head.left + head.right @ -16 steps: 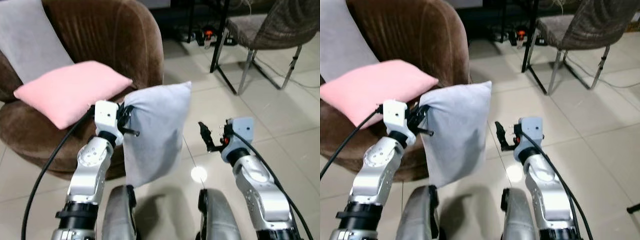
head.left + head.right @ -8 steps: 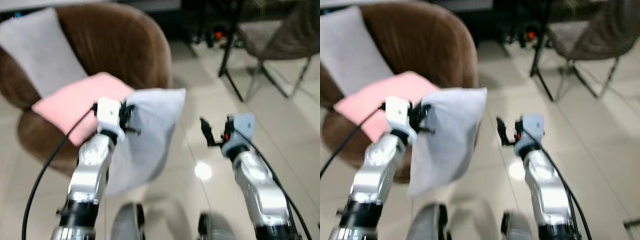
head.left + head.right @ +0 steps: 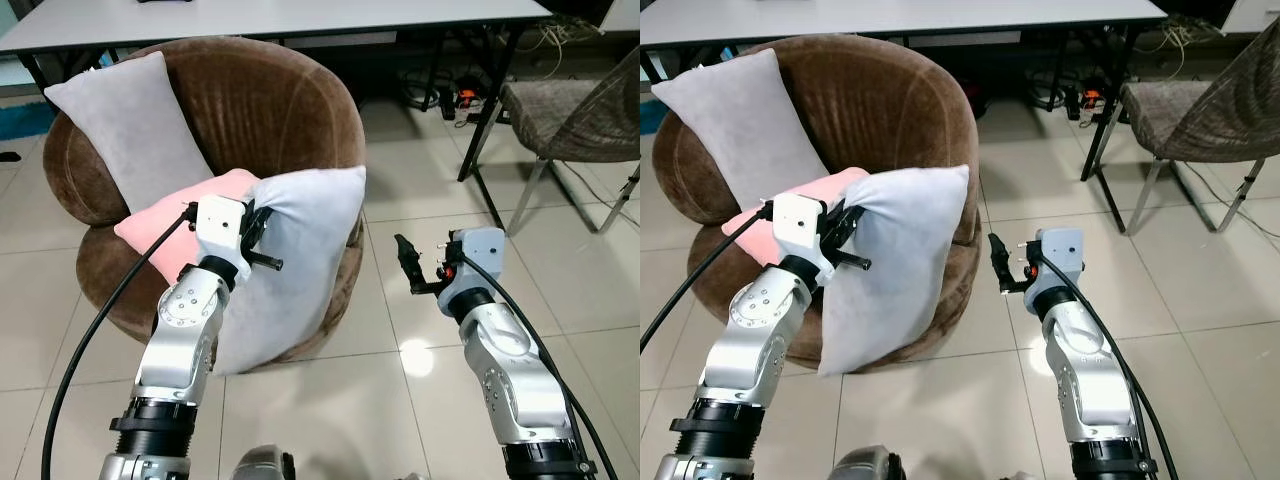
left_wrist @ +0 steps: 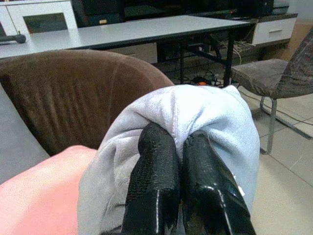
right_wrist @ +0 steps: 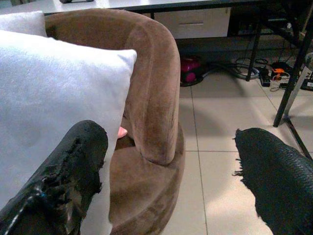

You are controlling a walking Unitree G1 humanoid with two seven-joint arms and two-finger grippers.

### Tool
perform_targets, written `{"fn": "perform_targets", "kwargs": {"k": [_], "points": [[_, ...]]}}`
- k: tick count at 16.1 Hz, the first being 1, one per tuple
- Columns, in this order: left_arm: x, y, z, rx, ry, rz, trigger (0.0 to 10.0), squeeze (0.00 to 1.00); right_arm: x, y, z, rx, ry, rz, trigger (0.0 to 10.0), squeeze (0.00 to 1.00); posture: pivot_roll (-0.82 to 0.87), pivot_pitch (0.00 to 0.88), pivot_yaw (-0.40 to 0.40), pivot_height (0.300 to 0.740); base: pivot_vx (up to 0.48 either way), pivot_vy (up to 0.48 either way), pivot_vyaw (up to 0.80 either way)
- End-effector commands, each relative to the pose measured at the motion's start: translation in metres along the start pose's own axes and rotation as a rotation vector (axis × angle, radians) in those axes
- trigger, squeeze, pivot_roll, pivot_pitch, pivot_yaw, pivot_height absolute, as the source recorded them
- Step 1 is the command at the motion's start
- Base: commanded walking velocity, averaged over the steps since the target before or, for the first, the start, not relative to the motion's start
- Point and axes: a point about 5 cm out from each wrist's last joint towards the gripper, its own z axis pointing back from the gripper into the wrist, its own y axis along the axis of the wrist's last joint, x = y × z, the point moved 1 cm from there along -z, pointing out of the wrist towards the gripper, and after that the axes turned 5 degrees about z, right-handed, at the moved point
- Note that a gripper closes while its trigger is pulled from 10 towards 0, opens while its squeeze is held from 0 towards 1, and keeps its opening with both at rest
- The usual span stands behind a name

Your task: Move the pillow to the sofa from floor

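Left end effector [image 3: 262,232] clamped on grey pillow [image 3: 290,265] at sofa [image 3: 270,110] edge, right end effector [image 3: 418,268] spread empty over bare floor [image 3: 560,260]

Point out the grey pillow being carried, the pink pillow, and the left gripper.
carried grey pillow [image 3: 300,260], left eye view, middle of its face
pink pillow [image 3: 165,222], left eye view, visible top surface
left gripper [image 4: 180,147], left wrist view, between the fingertips

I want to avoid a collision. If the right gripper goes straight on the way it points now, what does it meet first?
Probably the brown sofa: the right gripper points at its side, though the held grey pillow hangs close beside that line.
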Motion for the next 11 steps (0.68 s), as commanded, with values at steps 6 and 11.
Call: {"fn": "perform_targets", "kwargs": {"k": [6,11], "points": [[0.012,0.054,-0.04,0.144,-0.104,-0.055,0.0,0.0,-0.011,-0.018,-0.012,-0.112,0.073,-0.05,10.0,0.0,0.04,0.0,0.047,0.74,0.0,0.0,0.0],[0.039,0.13,-0.059,0.345,-0.228,0.015,0.0,0.0,-0.018,-0.076,-0.012,-0.467,0.196,0.172,10.0,0.0,0.07,0.0,0.059,0.74,0.0,0.0,0.0]]}}
